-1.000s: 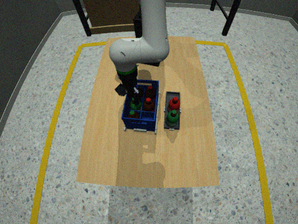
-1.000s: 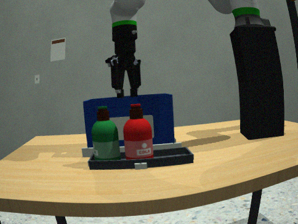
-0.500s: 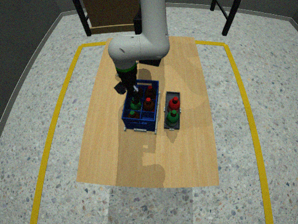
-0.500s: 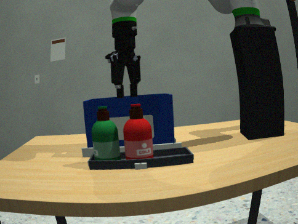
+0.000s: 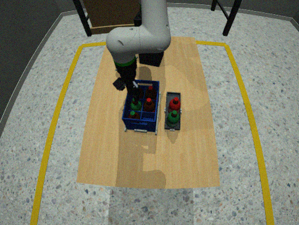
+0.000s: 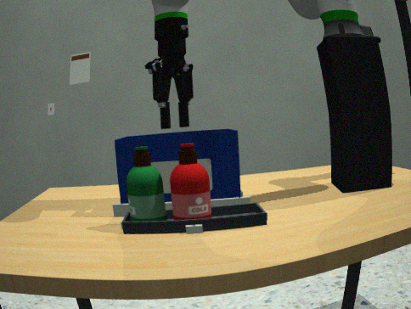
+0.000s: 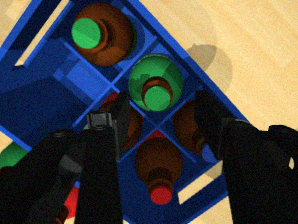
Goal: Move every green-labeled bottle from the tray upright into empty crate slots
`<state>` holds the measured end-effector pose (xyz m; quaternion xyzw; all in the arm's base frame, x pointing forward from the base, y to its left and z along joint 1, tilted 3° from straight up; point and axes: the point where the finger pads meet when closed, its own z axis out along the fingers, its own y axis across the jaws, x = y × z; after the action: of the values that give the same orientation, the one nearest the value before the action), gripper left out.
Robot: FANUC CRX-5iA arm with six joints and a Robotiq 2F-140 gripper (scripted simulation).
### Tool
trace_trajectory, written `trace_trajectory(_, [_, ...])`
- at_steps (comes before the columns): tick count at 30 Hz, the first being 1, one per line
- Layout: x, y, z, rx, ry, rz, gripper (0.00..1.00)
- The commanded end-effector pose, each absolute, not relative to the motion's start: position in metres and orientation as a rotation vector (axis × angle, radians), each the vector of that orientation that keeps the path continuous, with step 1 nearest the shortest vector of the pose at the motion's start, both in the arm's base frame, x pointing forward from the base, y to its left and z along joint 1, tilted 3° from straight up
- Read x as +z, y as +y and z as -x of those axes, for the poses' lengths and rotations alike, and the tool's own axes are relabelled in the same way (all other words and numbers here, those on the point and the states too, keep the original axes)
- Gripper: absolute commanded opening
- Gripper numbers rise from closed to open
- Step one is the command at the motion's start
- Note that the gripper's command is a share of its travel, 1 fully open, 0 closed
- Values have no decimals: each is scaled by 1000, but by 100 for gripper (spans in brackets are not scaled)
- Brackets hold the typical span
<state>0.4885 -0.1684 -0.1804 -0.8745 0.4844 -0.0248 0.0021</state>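
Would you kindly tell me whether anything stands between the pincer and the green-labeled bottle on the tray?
Nothing visible does. The pincer hangs open and empty above the blue crate, higher than its wall, and the green-labeled bottle is uncovered from above. The red cola bottle stands close beside it on the tray.

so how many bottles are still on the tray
2: a green-labeled bottle at the tray's left end in the exterior view, and a red cola bottle beside it. None looks hidden there.
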Motion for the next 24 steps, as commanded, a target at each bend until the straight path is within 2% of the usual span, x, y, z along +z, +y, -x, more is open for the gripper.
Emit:
trace_trajectory(1, [-176,-169,-489,-80,1519,2743,44])
trace_trajectory(24, [-141,-168,-487,-80,1519,2743,44])
